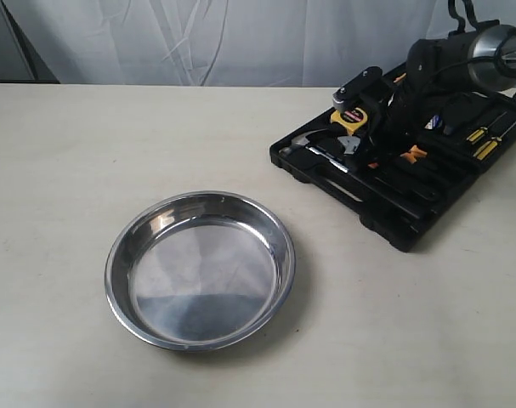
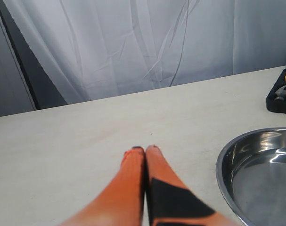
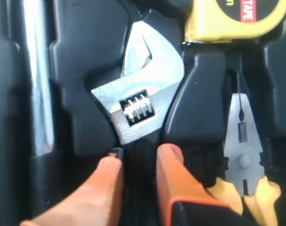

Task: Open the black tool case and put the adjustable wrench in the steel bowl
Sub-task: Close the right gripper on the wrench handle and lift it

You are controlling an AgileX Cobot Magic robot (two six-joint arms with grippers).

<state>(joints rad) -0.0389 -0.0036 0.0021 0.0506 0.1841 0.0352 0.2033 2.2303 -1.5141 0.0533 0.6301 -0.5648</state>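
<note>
Two orange fingers (image 3: 173, 179) of the right gripper (image 3: 139, 162) straddle the adjustable wrench (image 3: 140, 101), which lies in its recess in the open black tool case (image 1: 411, 191); whether the jaws pinch it I cannot tell. Well apart from the case, the steel bowl (image 1: 200, 269) sits on the desk (image 1: 87, 153), and the left gripper (image 2: 145, 149) hovers, jaws clenched and empty.

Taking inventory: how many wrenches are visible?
1. The wrench sits in the case, between hammer and pliers. The arm covers part of the case, so others may be hidden.
</note>
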